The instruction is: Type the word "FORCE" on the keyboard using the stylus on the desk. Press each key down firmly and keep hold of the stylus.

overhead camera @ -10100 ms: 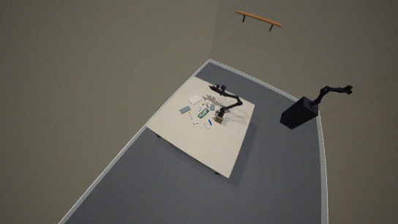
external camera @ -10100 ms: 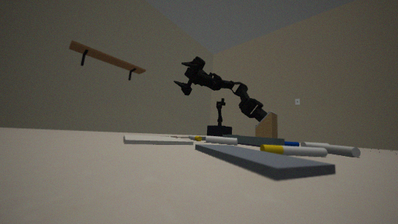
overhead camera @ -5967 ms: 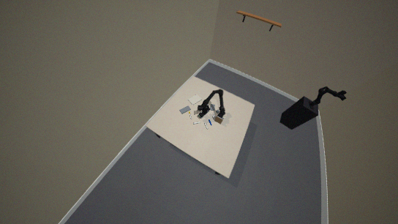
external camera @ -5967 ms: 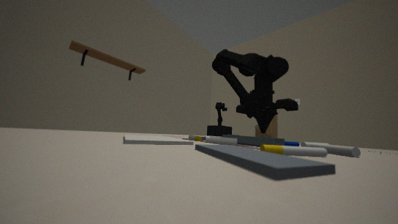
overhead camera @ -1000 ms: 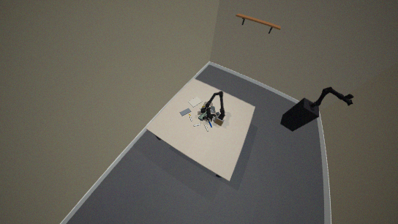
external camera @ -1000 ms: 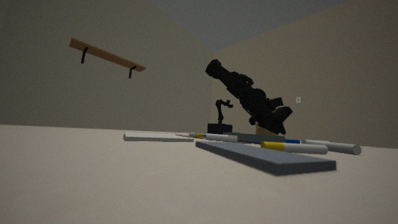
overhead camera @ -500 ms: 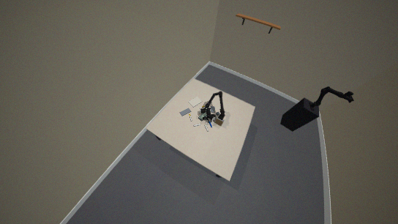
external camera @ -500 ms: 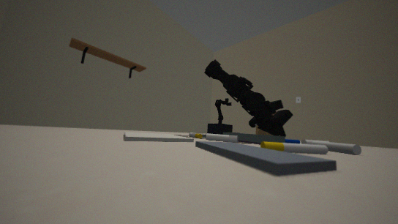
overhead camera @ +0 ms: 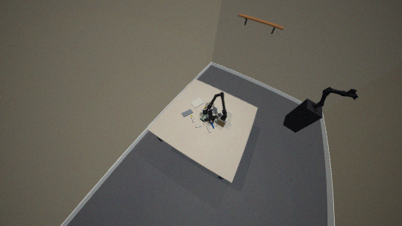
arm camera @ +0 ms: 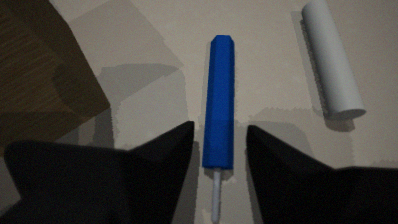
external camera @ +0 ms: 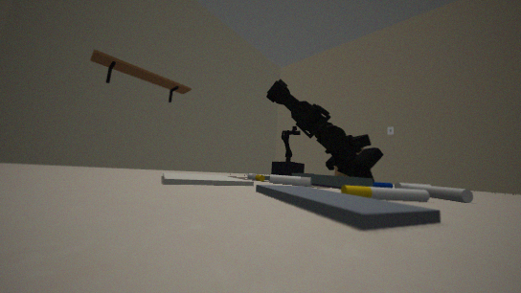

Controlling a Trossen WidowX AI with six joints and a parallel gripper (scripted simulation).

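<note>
The blue stylus (arm camera: 219, 105) (overhead camera: 212, 125) (external camera: 383, 185) lies on the table (overhead camera: 192, 142) with its thin pale tip toward the bottom of the wrist view. My gripper (arm camera: 220, 130) is partly open; its black fingers stand on either side of the stylus's lower handle, with a gap on each side, and hold nothing. A dark green-grey slab (external camera: 335, 180), which looks like the keyboard, lies behind the markers in the exterior view; its keys cannot be made out, and it is not seen in the wrist view.
A brown wooden block (arm camera: 45, 75) (overhead camera: 221, 122) stands left of the fingers in the wrist view. A white cylinder (arm camera: 332, 62) lies to the right. A blue-grey slab (external camera: 345, 203) (overhead camera: 187, 113), a yellow-and-white marker (external camera: 399, 193) and a pale slab (external camera: 206, 181) (overhead camera: 196, 103) lie farther off.
</note>
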